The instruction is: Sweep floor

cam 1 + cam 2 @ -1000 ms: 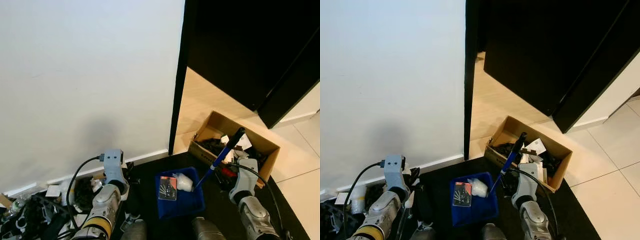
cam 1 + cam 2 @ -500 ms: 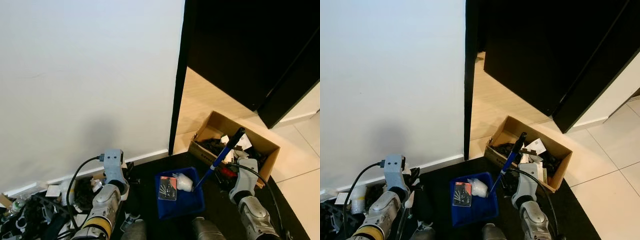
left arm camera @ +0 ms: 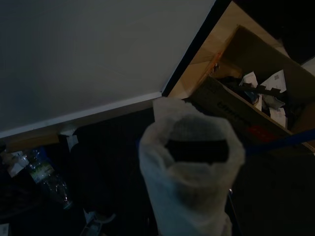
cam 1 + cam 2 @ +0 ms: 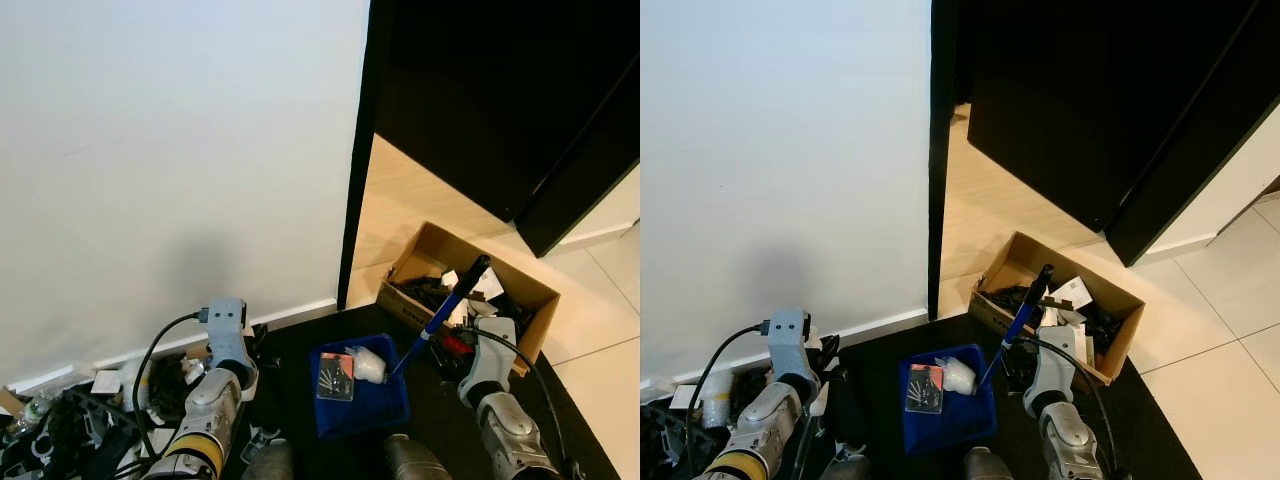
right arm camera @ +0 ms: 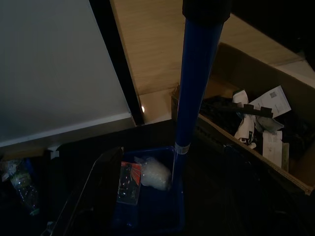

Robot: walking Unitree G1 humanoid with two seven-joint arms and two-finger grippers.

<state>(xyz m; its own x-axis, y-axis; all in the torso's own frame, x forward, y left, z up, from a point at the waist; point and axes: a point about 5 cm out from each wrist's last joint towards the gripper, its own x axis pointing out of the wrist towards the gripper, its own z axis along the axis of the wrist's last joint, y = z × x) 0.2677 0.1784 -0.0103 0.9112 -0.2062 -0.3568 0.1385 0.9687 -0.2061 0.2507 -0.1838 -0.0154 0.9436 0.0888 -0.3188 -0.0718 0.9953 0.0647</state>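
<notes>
The blue dustpan (image 4: 362, 400) is resting on the dark floor mat (image 4: 1140, 420), holding a red-labelled packet (image 5: 129, 180) and a crumpled white wad (image 5: 155, 173). Its blue handle (image 4: 447, 310) is rising toward 1 o'clock. The right gripper (image 4: 462, 345) is sitting at the handle; its grasp cannot be determined. The left gripper (image 3: 189, 162) is grasping a white bag. A cardboard box (image 4: 535, 290) of scraps is lying at 2 o'clock; its printing is illegible.

A blue plastic dustpan (image 4: 362, 400) with a smooth blue handle (image 5: 196, 83) is seen on a matt black mat (image 4: 300, 345), and a crumpled translucent plastic bag (image 4: 366, 364) lies in it. Beside the mat's edge a brown cardboard box (image 4: 470, 288) holds paper scraps. The wall (image 4: 180, 160) is painted matt white, and the floor (image 4: 410, 205) beyond looks like pale smooth wood.
</notes>
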